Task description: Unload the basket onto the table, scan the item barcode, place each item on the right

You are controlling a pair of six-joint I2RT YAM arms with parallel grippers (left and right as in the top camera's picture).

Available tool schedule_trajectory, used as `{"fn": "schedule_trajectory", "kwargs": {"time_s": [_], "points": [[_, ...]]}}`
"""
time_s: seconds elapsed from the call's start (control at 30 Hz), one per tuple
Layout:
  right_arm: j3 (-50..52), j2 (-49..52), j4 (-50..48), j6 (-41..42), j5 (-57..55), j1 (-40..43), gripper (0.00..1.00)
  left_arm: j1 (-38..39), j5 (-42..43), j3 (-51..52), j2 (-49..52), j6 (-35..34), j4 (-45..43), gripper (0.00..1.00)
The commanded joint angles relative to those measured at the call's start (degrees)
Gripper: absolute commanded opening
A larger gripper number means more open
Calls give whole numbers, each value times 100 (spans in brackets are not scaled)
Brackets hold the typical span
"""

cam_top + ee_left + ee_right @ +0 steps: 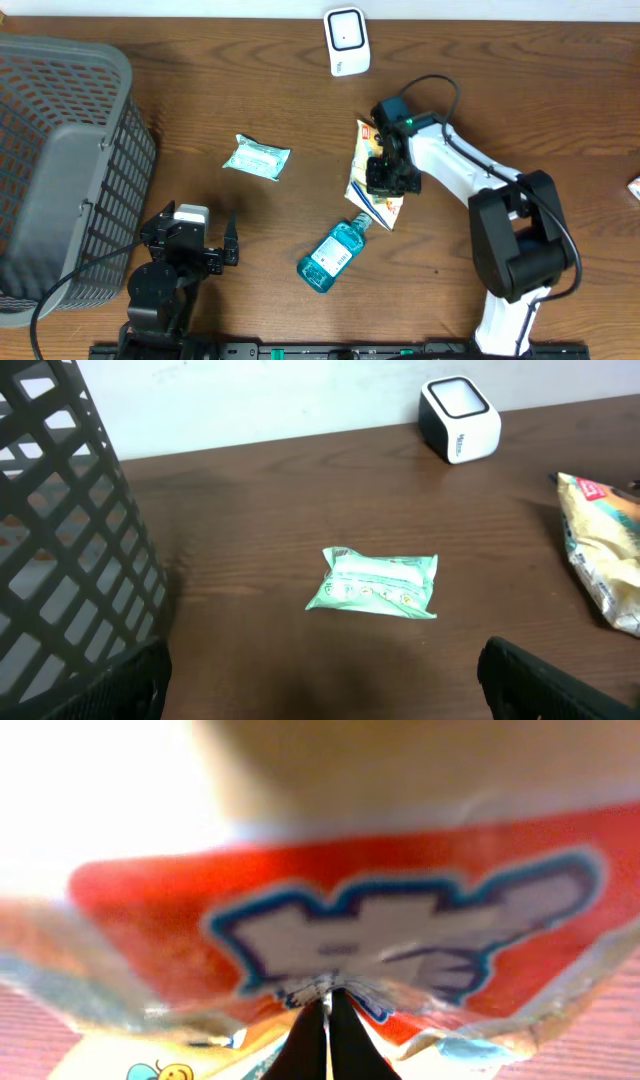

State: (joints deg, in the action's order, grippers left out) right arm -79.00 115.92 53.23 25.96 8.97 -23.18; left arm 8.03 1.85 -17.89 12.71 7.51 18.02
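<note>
1. Shows the snack bag just right of centre in the overhead frame, on the wooden table. Lies below and slightly right of the white scanner at the top edge.
2. Has the right gripper over the bag's right side, jaws pinched fully together on the wrapper.
3. Fills the right wrist frame with the bag's red panel and blurred white lettering. Catches a fold of its printed face between the dark fingertips at bottom centre.
4. Cannot tell whether the bag rests on the wood or hangs just off it.
5. Places the left gripper at lower left of the overhead frame, jaws spread wide and holding nothing.
6. Catches only its two dark fingers in the bottom corners of the left wrist frame, with bare wood between them.
7. Sets a green packet at the centre of that frame, ahead of the open jaws and apart from them.
8. Puts a blue bottle on its side below centre in the overhead frame, cap end near the bag's lower corner.
9. Fills the far left of the overhead frame with a grey mesh basket.
</note>
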Motion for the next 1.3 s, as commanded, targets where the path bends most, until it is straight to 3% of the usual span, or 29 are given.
{"fn": "schedule_trajectory", "kwargs": {"time_s": [0.0, 0.17, 0.23, 0.3, 0.37, 0.53, 0.73, 0.97, 1.2, 1.23, 1.27], "points": [[-573, 146, 387, -393, -323, -48, 1, -2, 72, 7, -11, -4, -7, 98], [-1102, -278, 1082, -396, -717, -125, 1, -2, 72, 7, -11, -4, -7, 98], [-1091, -457, 1202, -396, -855, -238, 9, -2, 72, 7, -11, -4, -7, 98], [-1088, -562, 1353, -396, -1021, -415, 28, -2, 72, 7, -11, -4, -7, 98], [-1086, -568, 1482, -400, -1241, -647, 54, -2, 72, 7, -11, -4, -7, 98], [-807, -562, 1399, -385, -2002, -1346, 99, -2, 72, 7, -11, -7, -7, 98], [-157, -496, 214, -367, -2684, -1853, 99, -2, 72, 7, -11, -7, -7, 98], [267, -96, -737, -221, -4019, -1827, 99, -2, 72, 7, -11, -4, -7, 98], [267, 935, -754, -424, -3316, -1775, 98, -2, 72, 7, -11, -7, -7, 98], [267, 1071, -710, -505, -3158, -1775, 89, -2, 72, 7, -11, -4, -7, 98], [267, 1207, -673, -575, -2959, -1759, 73, -2, 72, 7, -11, -4, -7, 98]]}}
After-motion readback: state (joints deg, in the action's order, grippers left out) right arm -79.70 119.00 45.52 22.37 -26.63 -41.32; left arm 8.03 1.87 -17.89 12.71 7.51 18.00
